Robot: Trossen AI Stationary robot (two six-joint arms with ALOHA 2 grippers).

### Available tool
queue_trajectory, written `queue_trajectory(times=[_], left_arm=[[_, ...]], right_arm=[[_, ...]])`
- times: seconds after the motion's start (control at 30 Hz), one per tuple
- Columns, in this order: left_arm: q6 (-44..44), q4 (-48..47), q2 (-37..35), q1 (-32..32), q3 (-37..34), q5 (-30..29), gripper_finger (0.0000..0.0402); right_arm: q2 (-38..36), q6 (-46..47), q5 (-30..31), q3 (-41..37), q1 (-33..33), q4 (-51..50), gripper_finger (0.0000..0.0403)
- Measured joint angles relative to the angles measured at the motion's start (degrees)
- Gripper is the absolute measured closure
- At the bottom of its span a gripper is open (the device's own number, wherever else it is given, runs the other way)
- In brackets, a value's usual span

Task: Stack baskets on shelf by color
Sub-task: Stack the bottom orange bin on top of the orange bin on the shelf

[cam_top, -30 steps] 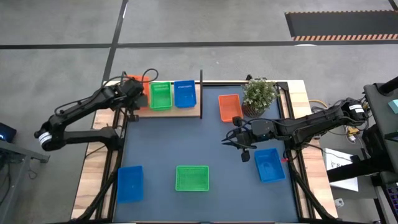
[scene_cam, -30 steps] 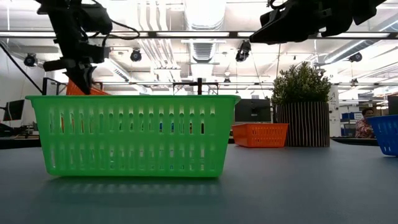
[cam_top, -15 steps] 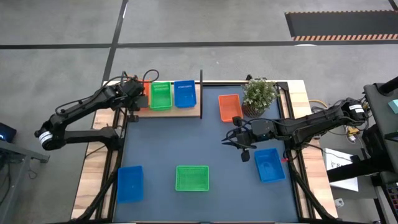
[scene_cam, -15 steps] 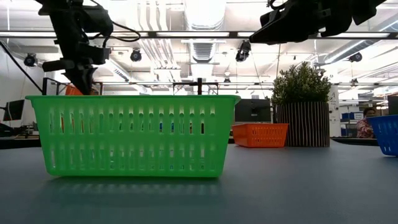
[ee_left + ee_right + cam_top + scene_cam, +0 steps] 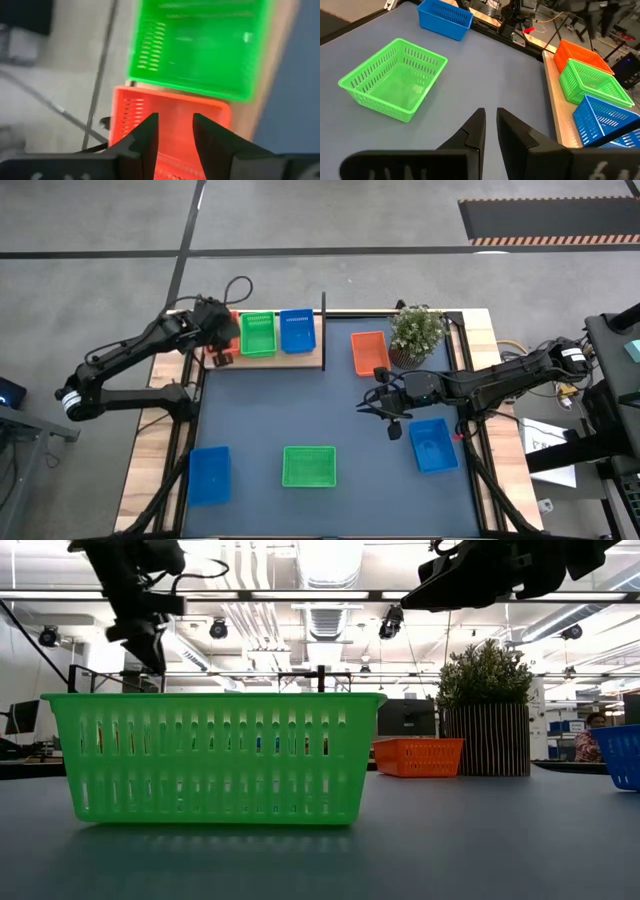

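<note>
The shelf (image 5: 300, 358), a light wooden board with a black post (image 5: 323, 330), lies at the table's far left. Side by side on it stand a red-orange basket (image 5: 170, 107), a green basket (image 5: 257, 333) and a blue basket (image 5: 296, 330). My left gripper (image 5: 175, 125) hovers open just above the red-orange basket, largely hiding it in the high view. My right gripper (image 5: 490, 117) hangs still over the mat right of the middle, its fingers a narrow gap apart with nothing between them. Loose on the mat are a red-orange basket (image 5: 369, 352), two blue baskets (image 5: 433, 444) (image 5: 209, 474) and a green one (image 5: 308, 466).
A potted plant (image 5: 417, 332) stands at the far right beside the loose red-orange basket. The dark mat (image 5: 300, 405) has free room across its middle. In the low view the near green basket (image 5: 212, 755) blocks most of the shelf.
My left gripper has opened and let go of the red-orange basket, then risen above it while rolling at the wrist. The basket has sunk onto the shelf's left end, dropping out of sight behind the near green basket in the low view.
</note>
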Motion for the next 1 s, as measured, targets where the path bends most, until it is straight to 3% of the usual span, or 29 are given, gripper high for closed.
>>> queue_trajectory(times=[0.3,0.53,1.0], left_arm=[[-1.7,4.6,6.4,1.6,-6.0,-0.9,0.0346],[0.9,3.7,11.6,1.8,-6.3,-0.3,0.0385],[2.5,-2.9,7.3,1.7,-5.8,-0.3,0.0401]], right_arm=[[0.0,0.4,0.0,0.0,0.0,0.0,0.0365],[0.0,1.1,0.0,0.0,0.0,-0.2,0.0365],[0.0,1.0,0.0,0.0,0.0,-0.3,0.0365]])
